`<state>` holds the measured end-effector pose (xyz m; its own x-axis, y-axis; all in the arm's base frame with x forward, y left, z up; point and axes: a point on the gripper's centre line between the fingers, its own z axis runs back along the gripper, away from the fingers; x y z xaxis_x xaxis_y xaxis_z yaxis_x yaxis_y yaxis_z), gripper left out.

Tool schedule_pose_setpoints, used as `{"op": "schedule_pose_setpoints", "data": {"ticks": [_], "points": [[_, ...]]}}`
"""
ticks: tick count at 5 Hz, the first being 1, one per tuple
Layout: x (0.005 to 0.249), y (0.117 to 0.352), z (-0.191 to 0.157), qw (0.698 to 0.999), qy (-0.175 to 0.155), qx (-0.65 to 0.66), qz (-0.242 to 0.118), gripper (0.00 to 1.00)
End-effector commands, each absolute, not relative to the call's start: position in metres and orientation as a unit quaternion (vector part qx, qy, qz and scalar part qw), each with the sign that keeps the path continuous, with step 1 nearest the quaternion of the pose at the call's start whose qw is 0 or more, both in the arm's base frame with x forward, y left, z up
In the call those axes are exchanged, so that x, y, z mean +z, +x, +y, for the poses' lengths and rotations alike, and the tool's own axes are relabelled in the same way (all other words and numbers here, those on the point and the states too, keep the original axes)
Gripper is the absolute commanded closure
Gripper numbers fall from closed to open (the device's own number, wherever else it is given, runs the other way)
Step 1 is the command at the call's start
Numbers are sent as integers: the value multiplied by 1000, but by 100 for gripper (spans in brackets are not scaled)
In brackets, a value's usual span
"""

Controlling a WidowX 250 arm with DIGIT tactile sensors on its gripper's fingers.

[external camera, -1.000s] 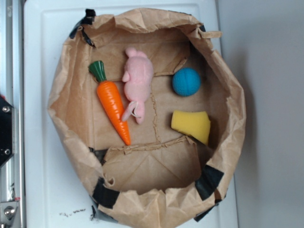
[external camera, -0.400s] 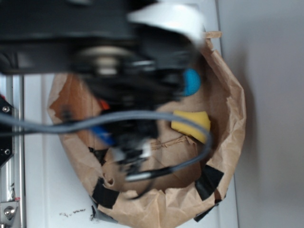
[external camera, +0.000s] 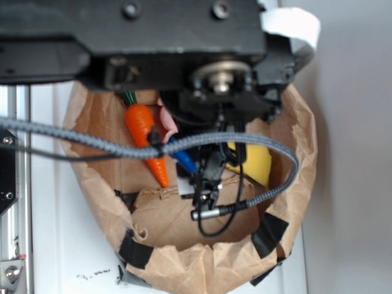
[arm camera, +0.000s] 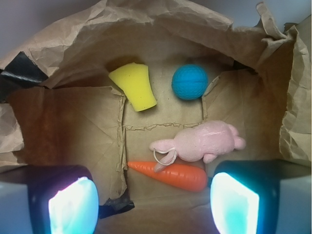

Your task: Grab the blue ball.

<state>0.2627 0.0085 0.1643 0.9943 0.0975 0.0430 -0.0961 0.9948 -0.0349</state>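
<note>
Since 1 s ago the arm has swung in over the paper bag, now hiding most of what's inside in the exterior view; blur from 0.4 s ago is gone.

Wrist view: gripper above the bag floor, jaws spread wide apart, nothing btwn them, no contact w/ anything. Blue ball sits on the bag floor at the far side, just beside the yellow sponge wedge but apart from it. Pink plush pig lies nearer the gripper, touching the orange toy carrot.

Exterior: ball hidden under the arm; carrot and a bit of sponge visible. Grey cable crosses the bag.
</note>
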Motion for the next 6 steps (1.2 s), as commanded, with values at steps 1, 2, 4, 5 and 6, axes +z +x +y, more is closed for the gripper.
{"op": "schedule_pose_setpoints", "data": {"ticks": [1, 2, 4, 5, 6], "points": [[146, 261, 26, 993, -11, 82, -81, 0], [123, 259, 38, 993, 5, 89, -84, 0], [102, 269, 49, 989, 27, 120, -81, 0], [92, 281, 54, 985, 50, 143, -80, 0], [99, 291, 54, 979, 29, 191, -69, 0]]}}
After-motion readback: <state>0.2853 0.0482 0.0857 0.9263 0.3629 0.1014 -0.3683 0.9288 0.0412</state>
